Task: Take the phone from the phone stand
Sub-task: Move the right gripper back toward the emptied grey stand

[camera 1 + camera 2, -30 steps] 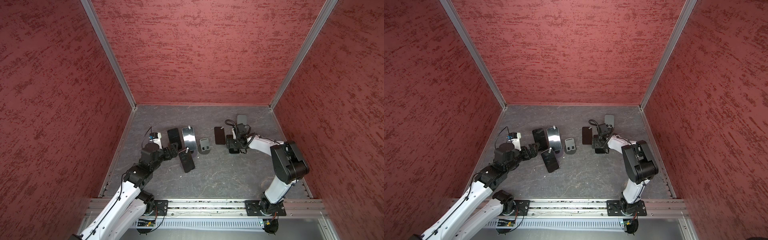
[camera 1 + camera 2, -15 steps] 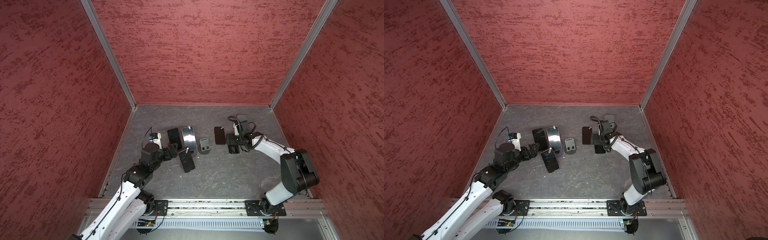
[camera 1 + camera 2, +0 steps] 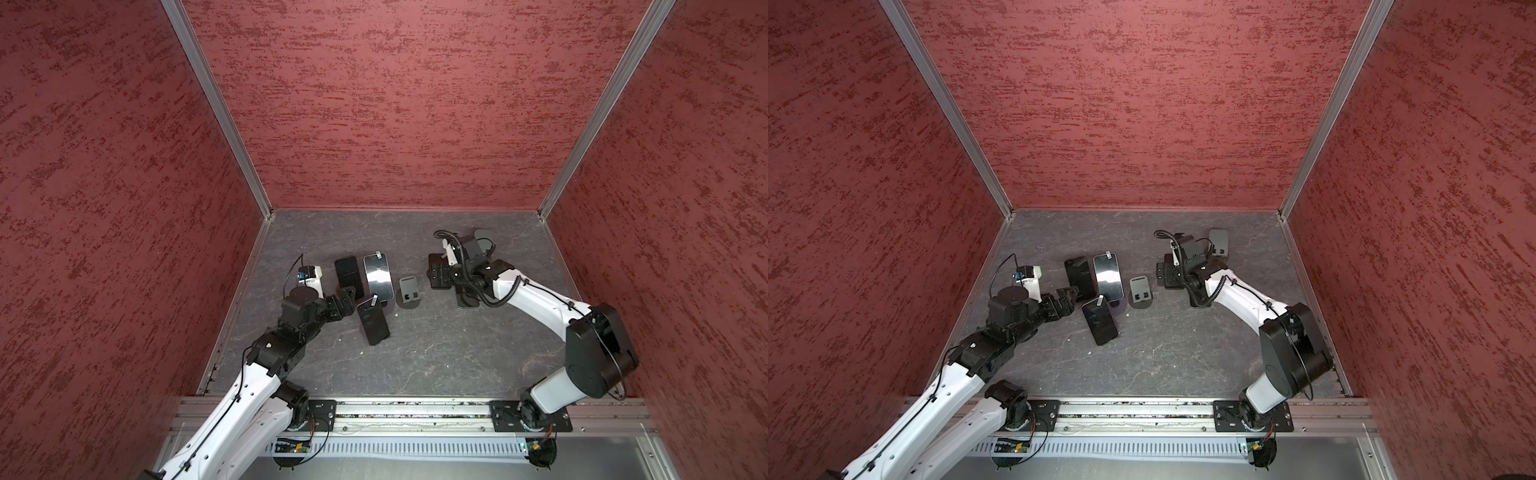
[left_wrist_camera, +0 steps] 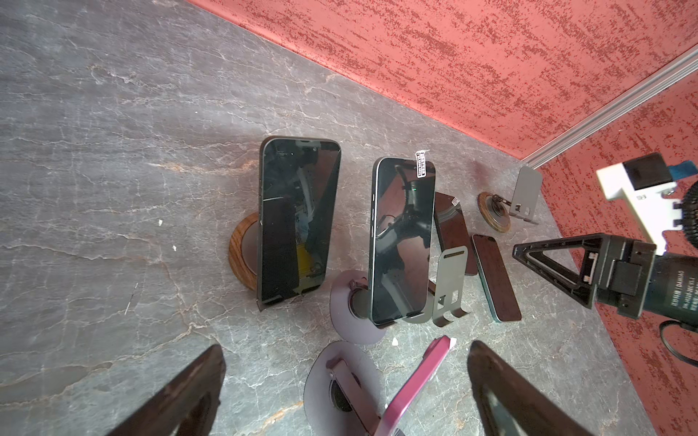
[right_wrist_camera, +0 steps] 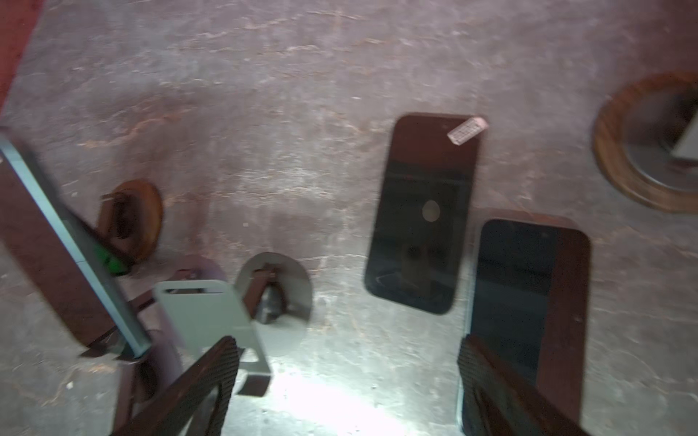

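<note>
1. The left gripper (image 4: 345,349) has its jaws spread fully wide and holds nothing. The pink phone (image 4: 415,385) stands between the two fingers (image 4: 181,396), with a gap showing on each side of it.
2. The pink phone leans on its disc stand (image 4: 321,381) at the left of the table, nearest the front of the phone group in both top views.
3. The table (image 3: 415,365) is a grey, veined, stone-look surface. From left to right it carries:
   - a black phone (image 4: 298,219) propped on a wood-ringed stand (image 4: 241,256);
   - a mirror-screen phone (image 4: 400,241) propped on a second disc stand (image 4: 345,302);
   - an empty grey stand (image 4: 449,287) just beside it;
   - two phones lying flat, a tabbed phone (image 5: 419,215) and a teal-edged phone (image 4: 494,277);
   - a bare stand (image 3: 1219,241) near the rear right corner.
4. The right gripper (image 5: 347,339) has its jaws spread wide, with only bare table between them. It sits above the teal-edged phone. One finger (image 5: 502,396) overlaps that phone in the right wrist view, and contact cannot be determined.
5. The red textured walls (image 3: 395,104) enclose the table on three sides and are joined by aluminium corner profiles (image 3: 216,108). An aluminium rail (image 3: 415,411) along the front edge carries both arm bases.
</note>
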Robot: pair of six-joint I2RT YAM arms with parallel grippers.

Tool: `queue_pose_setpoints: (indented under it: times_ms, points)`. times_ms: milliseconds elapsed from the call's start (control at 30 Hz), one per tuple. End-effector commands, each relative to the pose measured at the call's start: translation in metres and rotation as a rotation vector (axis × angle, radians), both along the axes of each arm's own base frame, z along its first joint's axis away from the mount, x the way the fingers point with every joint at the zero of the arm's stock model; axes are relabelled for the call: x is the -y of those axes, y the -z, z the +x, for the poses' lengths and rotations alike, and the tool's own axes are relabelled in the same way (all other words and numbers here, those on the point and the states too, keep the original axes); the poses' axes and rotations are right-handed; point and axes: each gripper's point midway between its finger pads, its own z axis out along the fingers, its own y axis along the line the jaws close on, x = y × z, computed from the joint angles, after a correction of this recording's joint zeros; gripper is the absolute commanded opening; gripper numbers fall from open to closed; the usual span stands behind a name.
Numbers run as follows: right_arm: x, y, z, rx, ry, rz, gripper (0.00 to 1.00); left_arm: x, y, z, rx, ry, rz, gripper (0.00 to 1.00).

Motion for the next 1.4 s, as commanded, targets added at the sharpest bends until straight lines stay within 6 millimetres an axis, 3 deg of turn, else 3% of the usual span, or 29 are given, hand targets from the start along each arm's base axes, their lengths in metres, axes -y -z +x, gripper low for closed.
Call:
queue_pose_setpoints:
  times_ms: [0,200,533,867,1100,1367]
  points:
    - [-0.015,-0.004,0.000,0.008,-0.015,-0.027,0.93,-0.004,-0.005,-0.001,0.014,-0.011,0.003,0.99]
    - [-0.042,0.001,-0.004,-0.003,-0.068,-0.049,0.93,-0.005,-0.006,-0.003,0.019,-0.016,0.001,1.00]
    - [-0.069,0.018,-0.011,-0.032,-0.124,-0.094,0.92,-0.005,-0.005,-0.002,0.020,-0.015,0.002,1.00]
    - [-0.085,0.037,-0.013,-0.051,-0.140,-0.161,0.91,-0.005,-0.007,-0.002,0.026,-0.010,0.007,1.00]
    - [-0.085,0.047,-0.010,-0.053,-0.112,-0.214,0.88,-0.003,-0.007,-0.001,0.028,-0.008,0.004,0.99]
    - [-0.085,0.054,-0.009,-0.054,-0.103,-0.246,0.74,-0.004,-0.006,-0.001,0.027,-0.010,0.006,1.00]
